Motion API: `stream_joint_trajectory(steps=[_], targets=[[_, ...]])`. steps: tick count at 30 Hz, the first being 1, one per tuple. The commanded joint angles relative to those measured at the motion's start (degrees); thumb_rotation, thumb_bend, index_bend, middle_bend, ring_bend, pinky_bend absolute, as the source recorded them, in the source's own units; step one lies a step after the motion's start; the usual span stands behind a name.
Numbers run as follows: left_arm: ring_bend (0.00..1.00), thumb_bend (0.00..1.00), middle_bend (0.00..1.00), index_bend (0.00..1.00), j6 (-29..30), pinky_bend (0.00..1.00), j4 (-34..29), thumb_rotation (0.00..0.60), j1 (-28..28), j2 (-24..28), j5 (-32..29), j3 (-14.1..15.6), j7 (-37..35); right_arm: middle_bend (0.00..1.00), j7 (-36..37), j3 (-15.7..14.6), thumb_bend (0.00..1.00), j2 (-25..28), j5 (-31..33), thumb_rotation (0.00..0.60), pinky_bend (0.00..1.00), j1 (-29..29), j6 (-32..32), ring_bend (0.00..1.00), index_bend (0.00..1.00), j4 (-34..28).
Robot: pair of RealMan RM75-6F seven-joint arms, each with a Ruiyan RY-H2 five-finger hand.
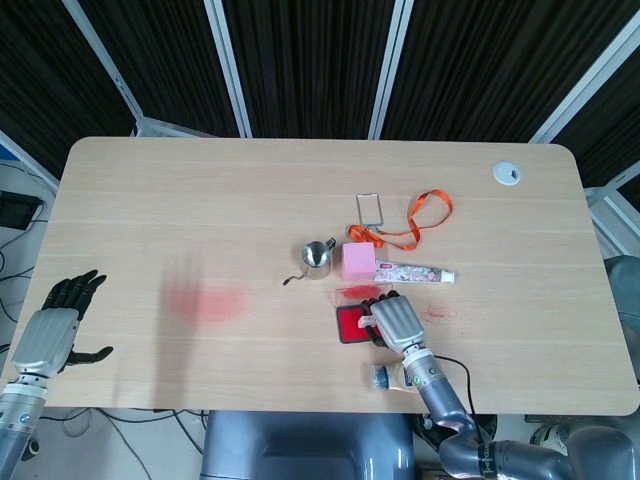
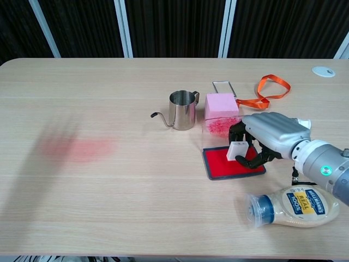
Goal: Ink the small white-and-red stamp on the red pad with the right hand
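Note:
My right hand grips the small white stamp between its dark fingers, just above the red ink pad lying on the table. The stamp tilts slightly and whether its base touches the pad I cannot tell. In the head view the right hand covers part of the stamp and the right part of the red pad. My left hand hovers off the table's left front corner, fingers spread, holding nothing.
Behind the pad stand a pink block and a small steel pitcher. An orange lanyard, a toothpaste tube and a mayonnaise bottle lie nearby. A pink stain marks the table's left.

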Motion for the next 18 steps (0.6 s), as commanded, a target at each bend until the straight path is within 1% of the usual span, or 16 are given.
stream_joint_trajectory(steps=[1,10,18], targets=[[0.0,0.0,0.0,0.0,-0.03,0.0,-0.02,0.6,0.0,0.04,-0.04,0.01,0.01,0.71,-0.18,-0.23,0.63,-0.21,-0.07,0.6,0.37,-0.06,-0.13,0.48,0.82,0.27],[0.0,0.0,0.0,0.0,-0.01,0.0,-0.05,0.6,0.0,0.07,0.05,0.06,0.04,0.71,-0.4,-0.15,0.63,-0.49,-0.06,0.6,0.37,-0.38,0.13,0.48,0.82,0.15],[0.0,0.0,0.0,0.0,0.08,0.0,-0.03,0.6,0.03,0.01,0.06,0.06,0.17,0.71,-1.03,0.99,0.63,1.79,-1.17,0.6,0.37,-0.23,1.82,0.48,0.82,-3.24]])
